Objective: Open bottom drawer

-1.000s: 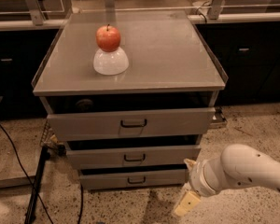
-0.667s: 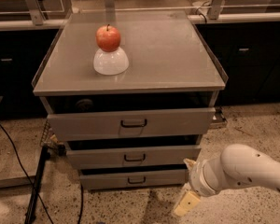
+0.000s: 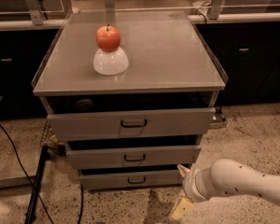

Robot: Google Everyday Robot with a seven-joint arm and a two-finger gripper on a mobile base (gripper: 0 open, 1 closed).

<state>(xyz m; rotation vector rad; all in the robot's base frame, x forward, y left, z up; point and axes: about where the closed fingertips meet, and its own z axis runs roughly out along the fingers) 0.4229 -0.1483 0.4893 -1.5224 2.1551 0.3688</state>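
The bottom drawer (image 3: 107,179) is the lowest, narrowest grey front of the metal cabinet (image 3: 130,85), with a small dark loop handle (image 3: 136,180). It sits slightly recessed under the middle drawer (image 3: 93,157) and looks closed. My gripper (image 3: 180,190) is low, just right of the bottom drawer's right end and near the floor. Its cream fingers (image 3: 179,210) are spread apart and hold nothing. It is not touching the handle. My white arm (image 3: 242,181) comes in from the lower right.
A red apple (image 3: 108,37) sits on an upturned white bowl (image 3: 110,60) on the cabinet top. The top drawer (image 3: 84,123) stands slightly out. A black cable and stand leg (image 3: 36,185) lie on the speckled floor at left. Dark cabinets stand behind.
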